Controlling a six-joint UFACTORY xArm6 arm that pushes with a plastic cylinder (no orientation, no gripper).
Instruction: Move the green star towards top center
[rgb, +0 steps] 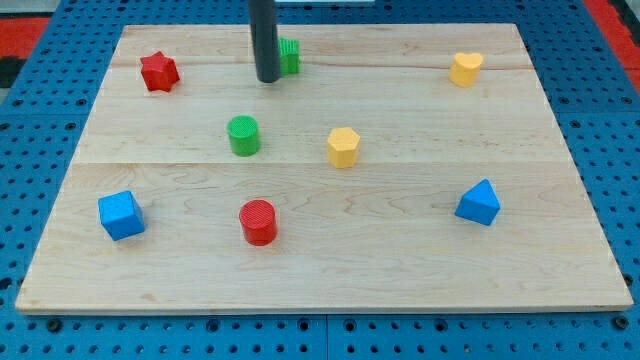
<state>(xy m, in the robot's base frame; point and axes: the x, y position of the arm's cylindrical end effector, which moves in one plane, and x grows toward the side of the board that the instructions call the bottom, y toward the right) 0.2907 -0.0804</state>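
The green star sits near the view's top, a little left of centre, on the pale wooden counter. Only its right part shows, a ribbed bright green edge, because the dark rod stands in front of it and hides the rest, so its points cannot be made out clearly. My tip rests at the star's left side, just beside it or touching; which of the two cannot be told. The end effector is a plain rod with nothing to part or close, and it holds nothing. Counting by kind, there are eight blocks: two green, two red, two yellow and two blue. The second green one is a green cylinder, left of centre. The reds are a red star at the upper left and a red cylinder toward the view's bottom. The yellows are a yellow hexagon near the middle and a yellow heart-like block at the upper right. The blues are a blue cube at the lower left and a blue angular block at the lower right. All stand well apart from one another. The counter is light planked wood with faint seams running across, and it lies on a blue perforated base with a red patch at the upper left corner.
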